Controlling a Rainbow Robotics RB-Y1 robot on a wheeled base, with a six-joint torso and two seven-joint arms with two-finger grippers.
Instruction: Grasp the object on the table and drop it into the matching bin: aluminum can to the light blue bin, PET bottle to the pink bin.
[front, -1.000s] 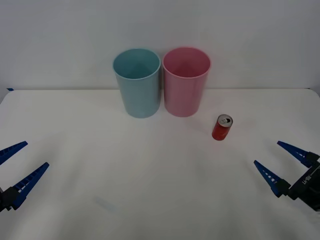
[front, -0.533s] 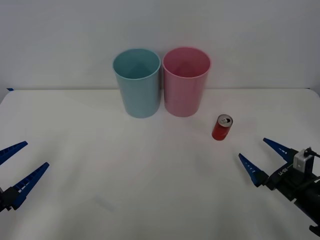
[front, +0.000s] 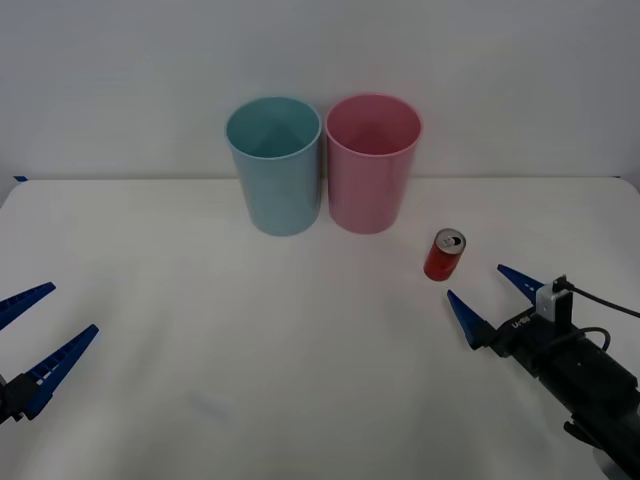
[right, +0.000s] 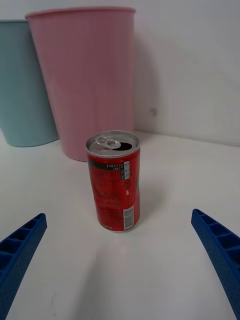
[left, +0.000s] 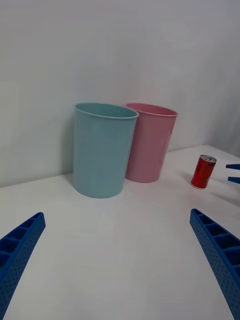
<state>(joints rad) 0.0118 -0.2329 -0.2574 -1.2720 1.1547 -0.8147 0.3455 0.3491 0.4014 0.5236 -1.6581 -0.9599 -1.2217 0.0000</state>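
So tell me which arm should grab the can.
The right. Its open gripper is just short of the can, which stands upright on the table, centred between the fingers. The left gripper sits open at the far side.

A plain white wall (front: 500, 60) stands behind everything, and a small bit of blue tape (front: 19, 178) sits at its foot, far left.

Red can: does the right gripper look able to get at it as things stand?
Probably yes. The right gripper is open, pointing at the upright red can, with bare table between; the pink bin stands apart behind it.
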